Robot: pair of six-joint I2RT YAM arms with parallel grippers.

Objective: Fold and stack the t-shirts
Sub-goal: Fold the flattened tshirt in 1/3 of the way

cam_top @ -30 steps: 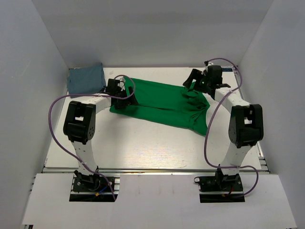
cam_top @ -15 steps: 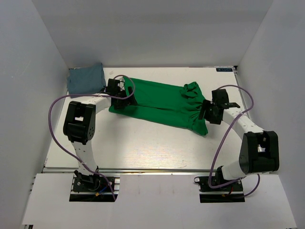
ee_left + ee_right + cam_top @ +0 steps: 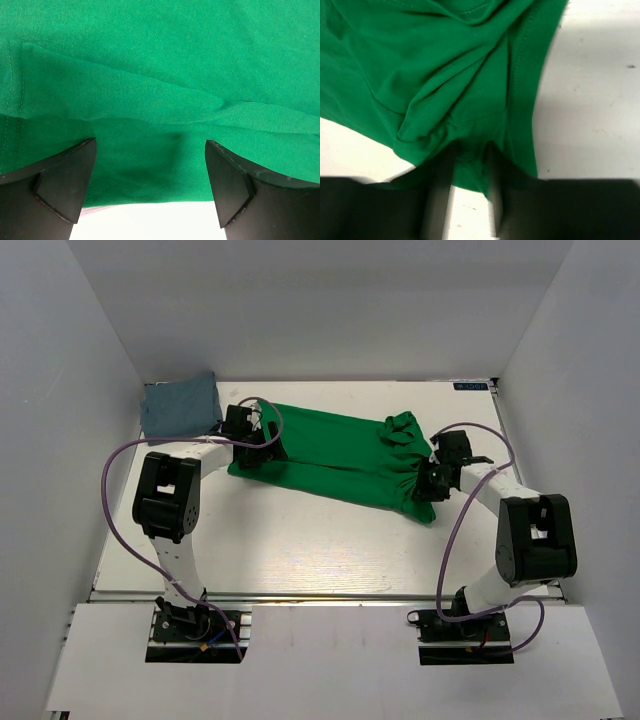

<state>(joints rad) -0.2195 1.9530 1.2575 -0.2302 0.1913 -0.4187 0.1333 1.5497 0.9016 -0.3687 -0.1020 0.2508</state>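
Green t-shirt (image 3: 340,460) lies across the table (image 3: 300,540) centre; my left gripper (image 3: 150,145) stands apart over its left end; my right gripper (image 3: 470,170) clamps its right edge; grey-blue t-shirt (image 3: 180,405) sits far left.

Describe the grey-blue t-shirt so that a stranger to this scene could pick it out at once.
Start at the white table and go to its far left corner. The grey-blue t-shirt lies there as a small folded bundle. Unlike the bright green t-shirt spread long across the middle, it is dull and compact.
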